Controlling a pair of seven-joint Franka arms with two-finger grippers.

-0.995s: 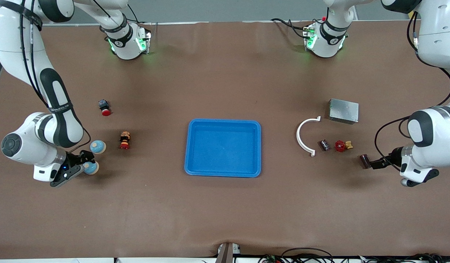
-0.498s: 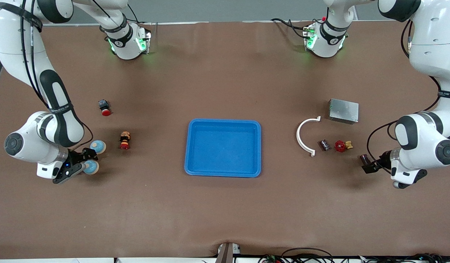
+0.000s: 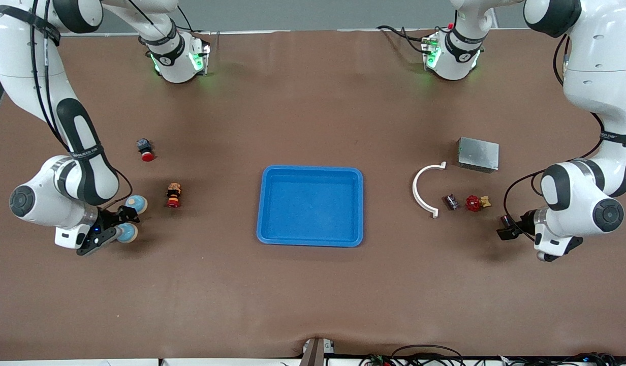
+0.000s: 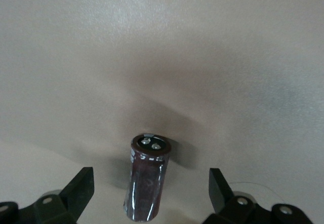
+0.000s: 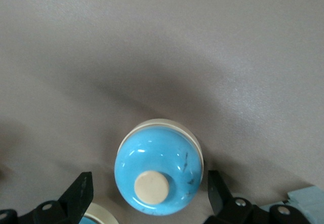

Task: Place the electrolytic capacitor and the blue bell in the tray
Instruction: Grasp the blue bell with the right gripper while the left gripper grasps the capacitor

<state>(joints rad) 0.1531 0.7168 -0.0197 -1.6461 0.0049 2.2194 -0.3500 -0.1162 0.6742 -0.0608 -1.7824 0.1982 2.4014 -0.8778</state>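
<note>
The bright-blue tray lies at the table's middle. A dark maroon electrolytic capacitor is on the table toward the left arm's end. My left gripper is open, low at the table, with one finger on each side of it. In the left wrist view the capacitor sits between the fingers, apart from both. My right gripper is open around a blue bell toward the right arm's end. In the right wrist view that bell lies between the fingers.
A second blue bell stands beside the first, farther from the front camera. A small figure and a red push-button are nearby. Toward the left arm's end are a white arc, a small dark part, a red valve and a metal box.
My left gripper has slid toward the tray, so its open fingers now flank the capacitor. My right gripper has barely shifted at the bell.
</note>
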